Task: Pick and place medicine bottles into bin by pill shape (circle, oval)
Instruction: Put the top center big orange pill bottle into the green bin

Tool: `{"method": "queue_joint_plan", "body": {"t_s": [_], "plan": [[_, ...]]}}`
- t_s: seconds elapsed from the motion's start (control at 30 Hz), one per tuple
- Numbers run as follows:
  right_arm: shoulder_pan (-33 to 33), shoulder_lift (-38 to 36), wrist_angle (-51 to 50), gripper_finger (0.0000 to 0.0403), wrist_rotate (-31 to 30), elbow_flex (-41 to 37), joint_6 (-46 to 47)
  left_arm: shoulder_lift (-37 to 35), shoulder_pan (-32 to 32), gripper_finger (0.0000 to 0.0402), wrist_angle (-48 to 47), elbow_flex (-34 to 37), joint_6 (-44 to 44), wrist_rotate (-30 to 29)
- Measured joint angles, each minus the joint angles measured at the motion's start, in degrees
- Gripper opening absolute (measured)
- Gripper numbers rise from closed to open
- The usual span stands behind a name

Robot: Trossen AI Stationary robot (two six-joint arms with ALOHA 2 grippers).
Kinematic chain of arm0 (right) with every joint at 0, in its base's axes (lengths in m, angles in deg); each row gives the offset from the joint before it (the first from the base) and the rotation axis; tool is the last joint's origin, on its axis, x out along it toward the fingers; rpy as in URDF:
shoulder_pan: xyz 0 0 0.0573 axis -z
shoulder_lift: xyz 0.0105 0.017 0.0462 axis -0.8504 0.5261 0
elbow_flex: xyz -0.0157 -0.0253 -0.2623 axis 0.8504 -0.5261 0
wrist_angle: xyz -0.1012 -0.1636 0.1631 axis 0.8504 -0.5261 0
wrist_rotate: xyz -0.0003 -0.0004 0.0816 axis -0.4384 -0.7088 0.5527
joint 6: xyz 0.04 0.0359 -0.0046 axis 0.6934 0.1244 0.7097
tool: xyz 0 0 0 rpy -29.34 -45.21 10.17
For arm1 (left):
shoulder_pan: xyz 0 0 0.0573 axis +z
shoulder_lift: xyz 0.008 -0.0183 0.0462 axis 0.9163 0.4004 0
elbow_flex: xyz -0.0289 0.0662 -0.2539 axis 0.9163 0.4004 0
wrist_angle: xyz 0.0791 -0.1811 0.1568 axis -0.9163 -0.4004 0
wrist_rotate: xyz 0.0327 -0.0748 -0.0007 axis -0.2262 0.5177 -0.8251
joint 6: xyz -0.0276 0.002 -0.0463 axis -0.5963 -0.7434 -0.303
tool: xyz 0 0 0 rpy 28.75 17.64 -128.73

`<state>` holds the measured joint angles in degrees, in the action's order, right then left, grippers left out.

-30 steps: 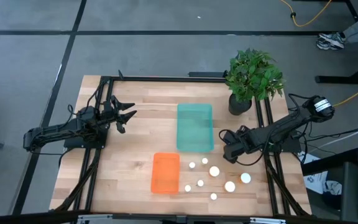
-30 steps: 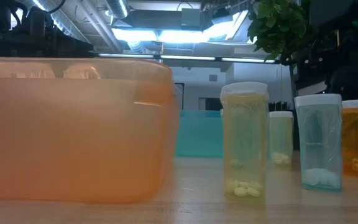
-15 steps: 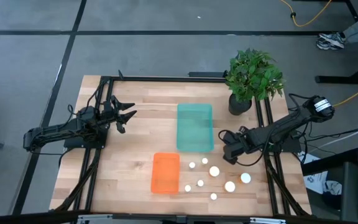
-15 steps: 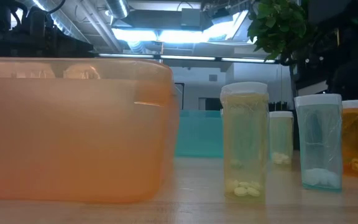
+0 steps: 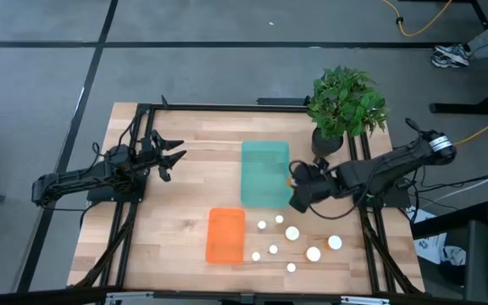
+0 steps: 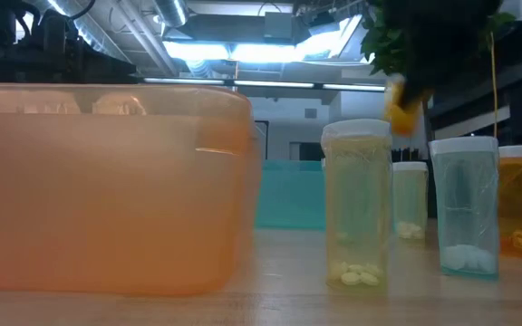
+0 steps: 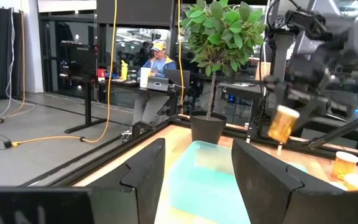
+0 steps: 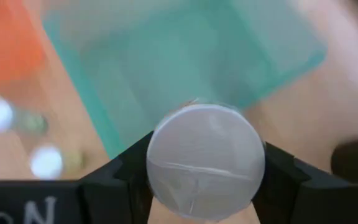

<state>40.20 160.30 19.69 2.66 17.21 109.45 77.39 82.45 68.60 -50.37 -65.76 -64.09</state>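
Observation:
My right gripper hangs over the right rim of the teal bin, shut on a medicine bottle that has an orange body and a white cap. Several more white-capped bottles stand upright on the wood to the right of the orange bin. In the low view they rise in front as clear and amber tubes with pills at the bottom. My left gripper waits open at the table's left side, pointing toward the bins. My right gripper pinches the bottle between its two fingers, one on each side of the upper body just under the cap. The fingers slant down from the table's right side. The bottle hangs cap-up, slightly tilted, clear of the table and the bin.
A potted plant stands at the far right, just behind my right arm. Black frame rails run along both sides of the table. Bare wood lies between my left gripper and the bins. A person sits at a desk in the room beyond.
My right gripper has risen from the table beside the standing bottles and gone toward the far-left, to the teal bin's right rim. It has tipped less steeply. It carries one bottle, now lifted clear of the wood. The other bottles have stayed put.

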Motion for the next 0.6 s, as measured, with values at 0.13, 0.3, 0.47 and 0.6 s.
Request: {"method": "queue_joint_plan", "body": {"t_s": [0.13, 0.3, 0.47, 0.6], "plan": [[4.92, -0.02, 6.19, 0.0205, -1.2, 2.66, -7.32, -0.01, 0.0, 0.0177, 0.0, -0.01, -0.02, 0.0], [12.99, 1.6, 14.48, 0.0206, 5.0, 2.68, -15.28, 0.0, -0.02, 0.0177, 0.0, -0.02, -0.15, 0.0], [21.05, 7.97, 15.75, 0.0207, 13.18, 2.66, -18.49, 0.0, 0.0, 0.0177, 0.0, -0.01, -0.15, 0.0], [25.2, 13.33, 15.85, 0.0207, 16.03, 2.66, -20.13, 0.0, -0.02, 0.0177, -0.01, 0.0, 0.0, 0.0]]}}
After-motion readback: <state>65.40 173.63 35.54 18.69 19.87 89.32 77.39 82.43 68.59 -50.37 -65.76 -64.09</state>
